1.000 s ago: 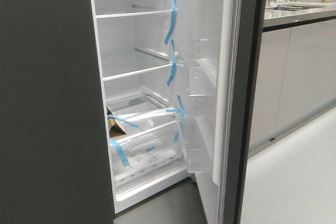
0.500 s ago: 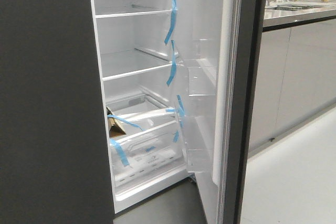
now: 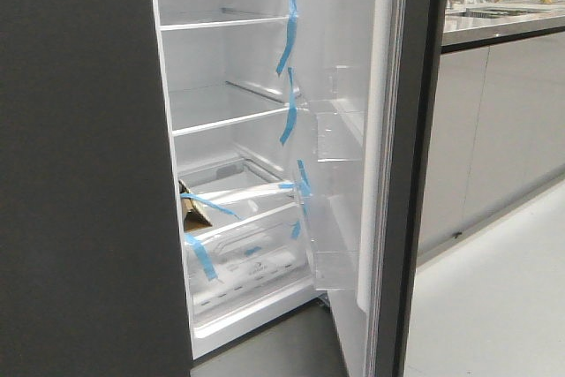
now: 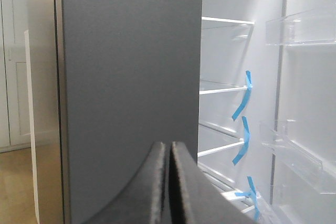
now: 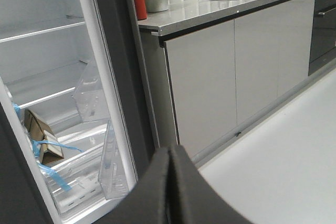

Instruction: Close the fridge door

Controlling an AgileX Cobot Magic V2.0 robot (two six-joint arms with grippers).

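The fridge door (image 3: 418, 130) stands wide open at the right of the compartment, seen nearly edge-on as a dark-grey slab. Its white inner face carries clear bins (image 3: 334, 139) and blue tape strips (image 3: 289, 33). The door also shows in the right wrist view (image 5: 119, 72) and, by its inner face, in the left wrist view (image 4: 310, 103). My left gripper (image 4: 169, 146) is shut and empty in front of the twin dark-grey panel (image 4: 131, 77). My right gripper (image 5: 169, 150) is shut and empty, apart from the door's outer side. Neither gripper shows in the front view.
The twin dark-grey panel (image 3: 79, 165) fills the left. Inside are white shelves (image 3: 225, 116), taped drawers (image 3: 247, 253) and a brown box (image 3: 194, 211). Pale grey cabinet doors (image 3: 494, 130) under a counter (image 5: 220, 6) stand right of the door, above light floor (image 3: 494, 306).
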